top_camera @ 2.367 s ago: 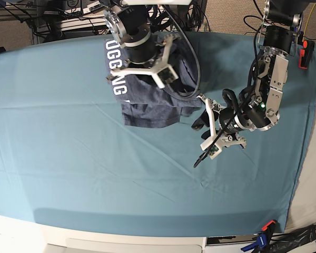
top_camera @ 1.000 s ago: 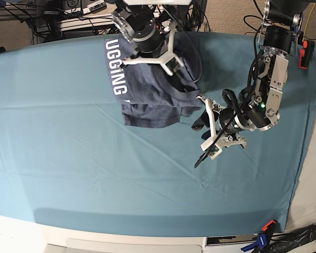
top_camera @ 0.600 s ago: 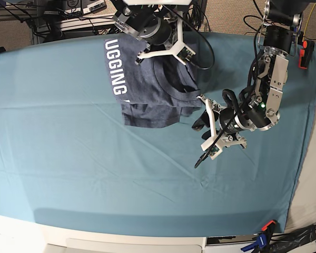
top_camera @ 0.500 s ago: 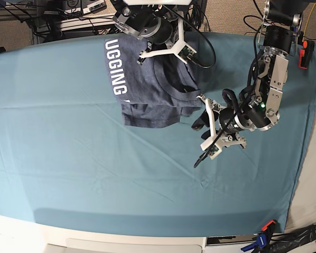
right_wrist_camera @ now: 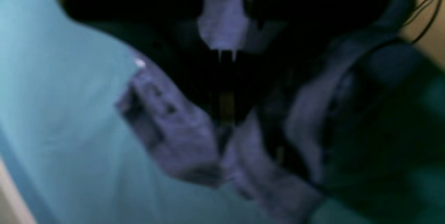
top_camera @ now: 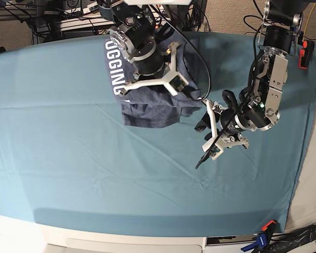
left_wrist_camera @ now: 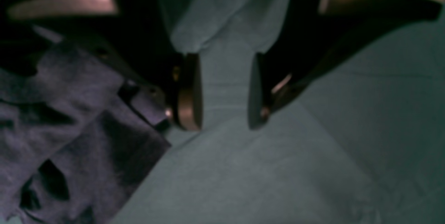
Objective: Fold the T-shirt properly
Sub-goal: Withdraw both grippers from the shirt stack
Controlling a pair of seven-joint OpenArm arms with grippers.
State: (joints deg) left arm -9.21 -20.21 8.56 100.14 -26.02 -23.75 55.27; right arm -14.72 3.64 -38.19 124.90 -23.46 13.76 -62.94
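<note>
T-shirt (left_wrist_camera: 66,137) in the left wrist view: crumpled blue-grey cloth fills the lower left, its edge lying just beside one finger (left_wrist_camera: 189,92) of the left end effector (left_wrist_camera: 224,92); jaws stand apart with only teal table cloth (left_wrist_camera: 278,168) between them, so nothing held there. Right wrist view is blurred: the right end effector (right_wrist_camera: 226,112) looks closed, with a fold of the T-shirt (right_wrist_camera: 180,140) bunched around and below the fingertips; I read that as empty, well above the fabric. Base view: T-shirt (top_camera: 147,108) sits near the far edge of the tabletop (top_camera: 68,174), roughly mid-width, partly folded, white lettering showing at its left side. Change over the last half second: the right end effector (top_camera: 147,81) has swung from the far side of the shirt back toward the near side and now sits over the middle of the garment, carrying nothing. The left end effector (top_camera: 208,132) has barely moved, parked open beside the shirt's right edge. Judgement: no fold is being laid right now; not finished, the lower hem is rumpled and needs flattening.
</note>
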